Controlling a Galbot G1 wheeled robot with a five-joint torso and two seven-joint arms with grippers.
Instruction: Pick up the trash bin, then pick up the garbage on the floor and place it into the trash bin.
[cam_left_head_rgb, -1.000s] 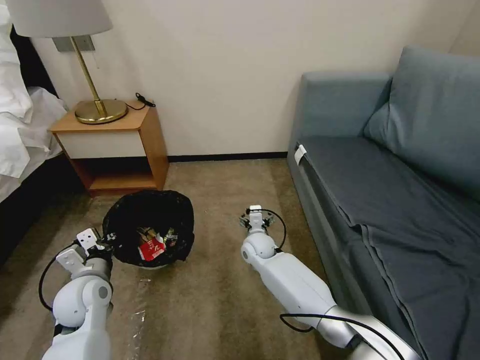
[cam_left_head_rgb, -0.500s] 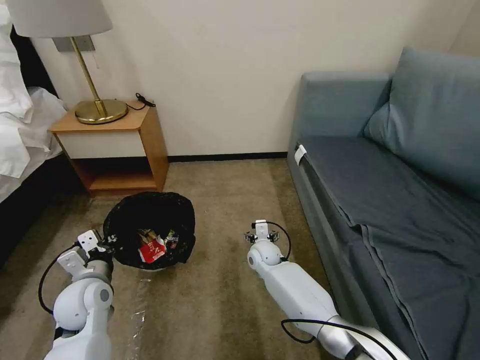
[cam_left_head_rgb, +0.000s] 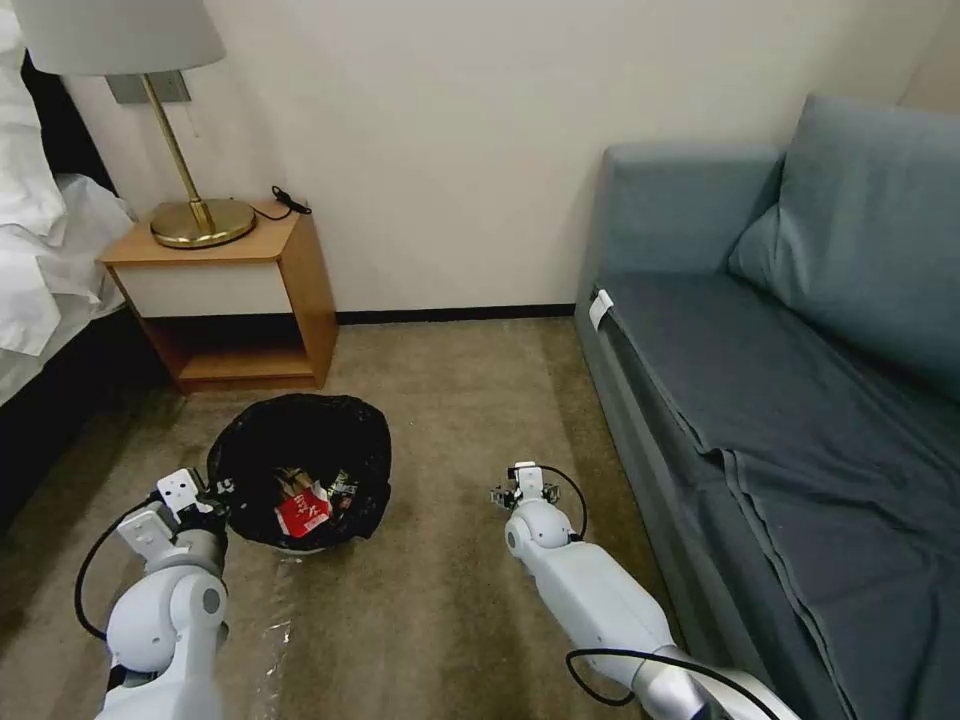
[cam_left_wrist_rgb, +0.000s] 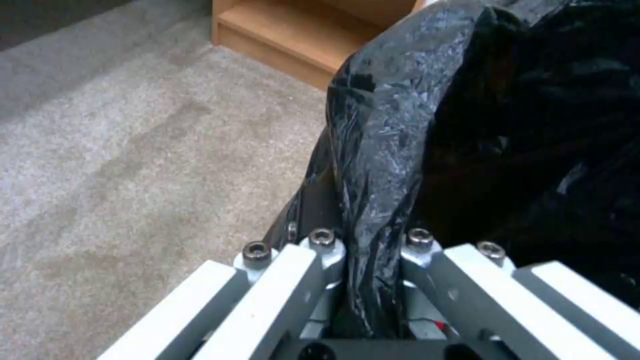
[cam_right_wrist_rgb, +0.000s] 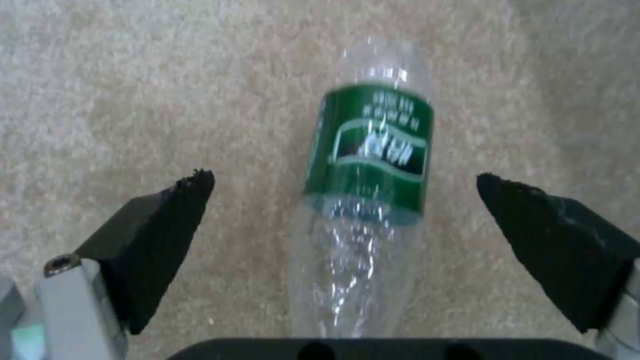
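The trash bin (cam_left_head_rgb: 300, 468), lined with a crinkled black bag, is on the carpet at my front left. Garbage lies inside it, including a red-and-white packet (cam_left_head_rgb: 302, 512). My left gripper (cam_left_head_rgb: 203, 497) is at the bin's near-left rim. In the left wrist view it (cam_left_wrist_rgb: 367, 240) is shut on a fold of the black bag (cam_left_wrist_rgb: 380, 150) over the rim. My right gripper (cam_left_head_rgb: 525, 487) points down at the carpet right of the bin. In the right wrist view it (cam_right_wrist_rgb: 345, 200) is open, its black pads (cam_right_wrist_rgb: 167, 225) on either side of a clear bottle (cam_right_wrist_rgb: 367, 155) with a green label lying on the floor.
A wooden nightstand (cam_left_head_rgb: 230, 300) with a brass lamp (cam_left_head_rgb: 195, 215) stands against the wall behind the bin, with a bed (cam_left_head_rgb: 40, 260) to its left. A blue sofa (cam_left_head_rgb: 800, 380) runs along the right. A scrap of clear film (cam_left_head_rgb: 272, 632) lies on the carpet near my left arm.
My right gripper has moved nearer to me over the carpet. The bin and my left gripper have shifted slightly toward me.
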